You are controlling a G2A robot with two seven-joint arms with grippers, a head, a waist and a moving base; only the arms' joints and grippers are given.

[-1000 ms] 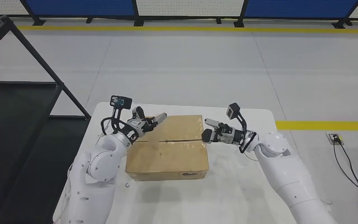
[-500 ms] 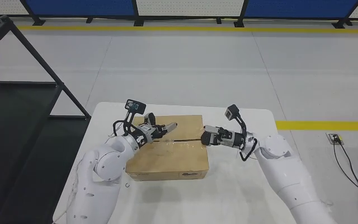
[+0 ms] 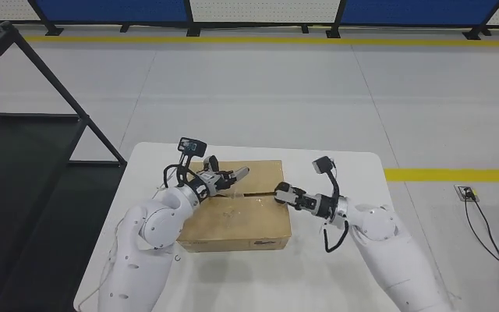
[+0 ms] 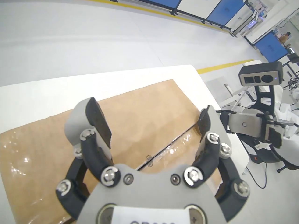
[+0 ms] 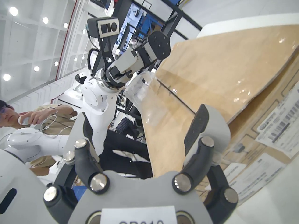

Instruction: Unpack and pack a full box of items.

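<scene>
A closed brown cardboard box (image 3: 234, 210) lies in the middle of the white table. A dark seam (image 3: 251, 193) runs across its top, with shiny clear tape along it (image 4: 174, 148). My left gripper (image 3: 236, 173) (image 4: 151, 122) hangs open just above the far left part of the box top, empty, pointing along the seam. My right gripper (image 3: 278, 190) (image 5: 149, 136) stands open at the box's right end, at the level of the top flap's edge. One of its pads (image 5: 198, 127) sits over the flap; the other is hidden. The box's contents are hidden.
The table (image 3: 335, 257) has bare room to the right of the box and in front of it. Printed labels (image 5: 275, 122) are stuck on the box's right side. A black metal frame (image 3: 47, 93) stands left of the table.
My left gripper has moved right, farther over the box top. My right gripper has moved left and come down to the box's right edge.
</scene>
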